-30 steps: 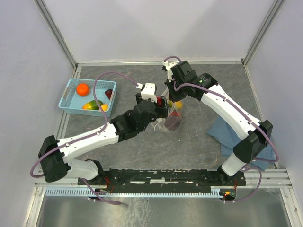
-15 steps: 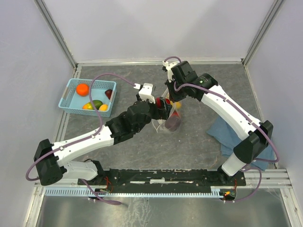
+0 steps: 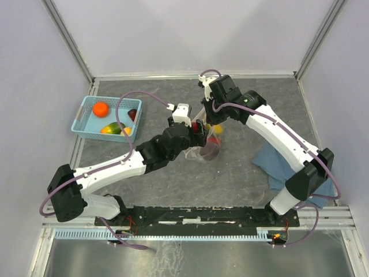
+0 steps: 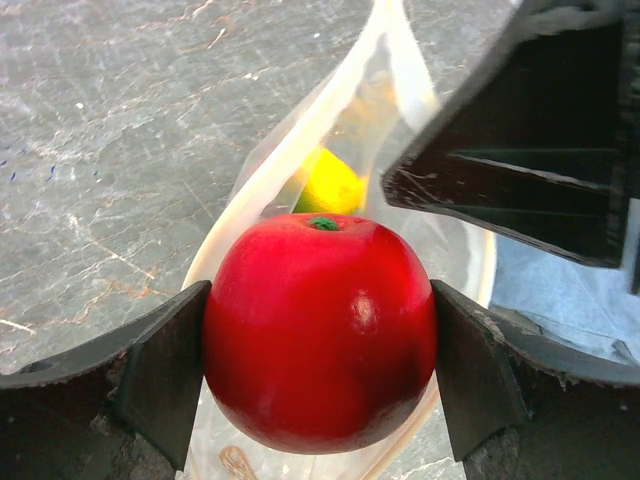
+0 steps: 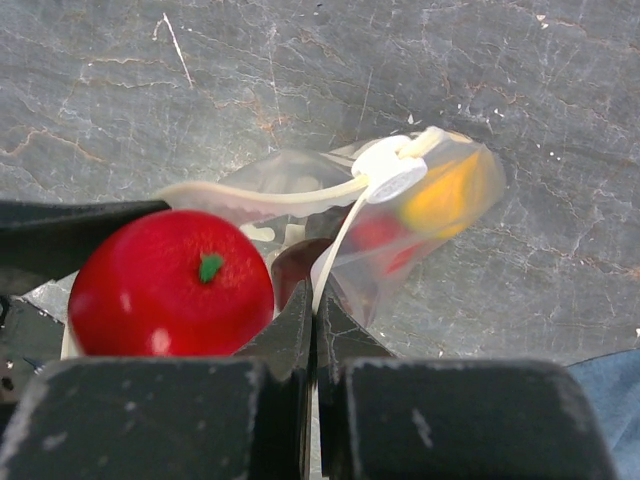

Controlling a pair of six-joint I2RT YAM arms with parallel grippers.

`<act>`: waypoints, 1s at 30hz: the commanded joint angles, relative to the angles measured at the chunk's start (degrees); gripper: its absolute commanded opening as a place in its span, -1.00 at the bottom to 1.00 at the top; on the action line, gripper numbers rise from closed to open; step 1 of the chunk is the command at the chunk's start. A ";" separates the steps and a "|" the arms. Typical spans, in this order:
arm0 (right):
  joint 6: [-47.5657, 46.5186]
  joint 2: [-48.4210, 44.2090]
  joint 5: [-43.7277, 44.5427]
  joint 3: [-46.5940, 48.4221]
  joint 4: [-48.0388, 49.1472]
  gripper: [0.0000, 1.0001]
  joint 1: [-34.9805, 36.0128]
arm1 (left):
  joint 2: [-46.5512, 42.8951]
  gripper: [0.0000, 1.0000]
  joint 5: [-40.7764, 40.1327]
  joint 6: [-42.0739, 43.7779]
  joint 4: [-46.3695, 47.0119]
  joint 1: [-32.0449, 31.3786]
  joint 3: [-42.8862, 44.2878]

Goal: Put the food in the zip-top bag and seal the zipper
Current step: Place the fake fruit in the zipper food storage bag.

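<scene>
Two pincers work on one bag: the left gripper [image 4: 320, 375] is clenched on a red apple [image 4: 320, 320] just over the open mouth of the zip-top bag [image 5: 365, 270], and the right gripper [image 5: 315, 330] is pinched shut on the zipper [image 5: 270, 195], holding this mouth up. The step is loading. Next, I judge, the apple must go lower between the lips before release — the mouth looks narrow and floppy. A yellow piece [image 4: 330, 185] lies inside. More food [image 3: 101, 109] waits in the basket [image 3: 79, 115] at far left; a blue cloth [image 3: 271, 161] lies at right.

Two white-shelled arms [image 3: 109, 170], black joints [image 3: 164, 147], looping mauve cables [image 3: 117, 112], matte black wedge-shaped fingers [image 4: 160, 370]
</scene>
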 commanded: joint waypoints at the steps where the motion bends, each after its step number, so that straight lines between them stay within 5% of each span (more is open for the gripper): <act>1: 0.25 -2.80 -0.87 -0.07 2.32 -0.97 -0.20 | 0.90 -0.15 -2.04 -4.89 -1.18 1.84 1.17; 8: 0.16 -2.79 -1.04 -0.07 2.47 -0.97 -0.19 | 2.31 -0.11 0.61 -5.92 -2.75 2.74 2.54; 21: 0.14 -2.46 -0.31 0.09 2.56 -0.97 -0.27 | 1.58 0.55 6.35 -4.11 -2.07 2.71 3.56; 30: 0.15 -2.32 -0.11 0.10 2.66 -0.97 -0.30 | -0.76 0.79 6.91 -3.90 -4.30 2.76 3.71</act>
